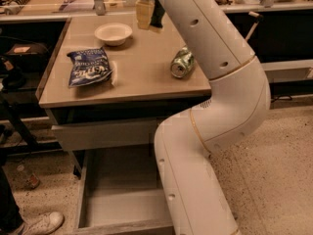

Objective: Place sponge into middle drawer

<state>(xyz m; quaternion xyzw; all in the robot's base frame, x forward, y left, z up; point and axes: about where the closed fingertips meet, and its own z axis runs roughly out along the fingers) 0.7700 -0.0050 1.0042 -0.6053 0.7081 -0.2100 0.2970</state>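
Note:
The sponge [144,13], pale yellow with a dark side, hangs above the back of the table, just right of the bowl. My gripper [148,4] comes down from the top edge and is shut on it; most of the gripper is cut off by the frame. The big white arm [220,82] bends down the right of the view. Below the table the middle drawer [117,207] stands pulled out, and its grey floor is bare. The arm's lower part covers the drawer's right side.
On the tan table [137,82] are a white bowl [113,33], a blue chip bag [89,66] and a crushed green can [182,62]. A shut grey drawer front [105,133] sits under the tabletop. A person's shoe [36,224] is at bottom left.

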